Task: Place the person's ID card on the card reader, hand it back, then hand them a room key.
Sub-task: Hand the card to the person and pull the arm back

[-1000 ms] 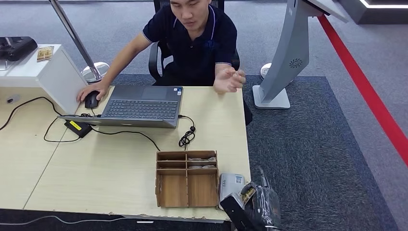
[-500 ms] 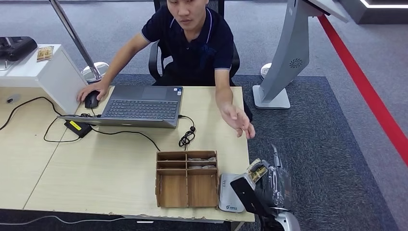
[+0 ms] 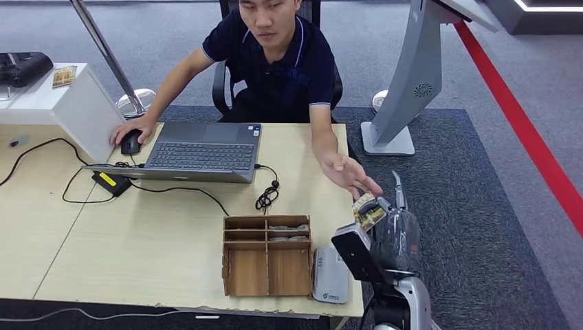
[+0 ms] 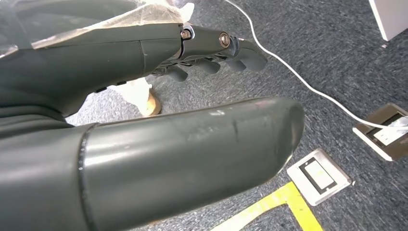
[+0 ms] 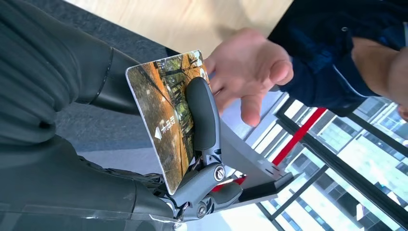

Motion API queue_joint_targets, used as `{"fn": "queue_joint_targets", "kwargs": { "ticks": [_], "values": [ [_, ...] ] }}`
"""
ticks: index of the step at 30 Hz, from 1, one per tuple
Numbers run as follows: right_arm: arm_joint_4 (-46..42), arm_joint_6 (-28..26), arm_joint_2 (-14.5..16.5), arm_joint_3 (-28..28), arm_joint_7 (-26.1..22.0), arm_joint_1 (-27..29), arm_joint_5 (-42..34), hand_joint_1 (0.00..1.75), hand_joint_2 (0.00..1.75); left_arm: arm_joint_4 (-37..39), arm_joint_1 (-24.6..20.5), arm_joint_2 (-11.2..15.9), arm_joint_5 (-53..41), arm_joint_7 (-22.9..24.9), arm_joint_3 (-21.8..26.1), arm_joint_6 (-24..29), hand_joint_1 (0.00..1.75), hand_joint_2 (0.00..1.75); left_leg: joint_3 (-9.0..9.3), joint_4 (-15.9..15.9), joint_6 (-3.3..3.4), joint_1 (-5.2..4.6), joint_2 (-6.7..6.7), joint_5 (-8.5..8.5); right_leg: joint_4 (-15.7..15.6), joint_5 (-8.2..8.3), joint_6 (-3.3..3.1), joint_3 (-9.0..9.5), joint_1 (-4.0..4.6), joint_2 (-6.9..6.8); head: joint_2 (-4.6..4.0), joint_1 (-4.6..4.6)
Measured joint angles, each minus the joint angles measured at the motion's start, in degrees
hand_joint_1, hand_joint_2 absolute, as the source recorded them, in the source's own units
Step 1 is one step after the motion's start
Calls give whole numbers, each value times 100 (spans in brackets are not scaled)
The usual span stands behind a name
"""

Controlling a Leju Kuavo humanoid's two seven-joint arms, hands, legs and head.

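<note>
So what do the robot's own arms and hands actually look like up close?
The right robot hand is dark grey to black, with a thick smooth thumb and metal-screwed finger hinges, on a silver arm. Clear plastic film wraps it. The left robot hand looks alike: a fat grey thumb, slimmer dark fingers and plastic wrap near the wrist.

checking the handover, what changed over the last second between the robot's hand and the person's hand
The right hand, gripping the card, rose from beside the card reader up and away from the robot toward the person. The person's hand came down from chest height and reached out, open palm now just beyond the card; whether it touches is unclear. The wooden organizer, the laptop and the person's other hand on the mouse stayed put.
</note>
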Motion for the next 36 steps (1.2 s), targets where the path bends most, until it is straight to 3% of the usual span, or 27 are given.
{"fn": "queue_joint_targets", "kwargs": {
  "ticks": [21,25,36],
  "values": [
    [26,-5,338,69,-229,-487,-263,175,175,0,0,1,-6,-83,-373,-53,0,0,0,0,0,0,0,0,0,0,0,-1,0,0,0,1],
    [66,-8,377,80,-272,-518,-292,0,175,-2,0,0,-11,-85,-388,-54,0,0,0,0,0,0,-1,0,0,0,0,-1,0,0,1,1],
    [173,40,428,120,-280,-579,-270,0,175,-2,-1,0,37,-85,-502,-54,0,0,1,0,0,0,0,0,0,0,0,-1,0,0,0,1]
  ]
}}
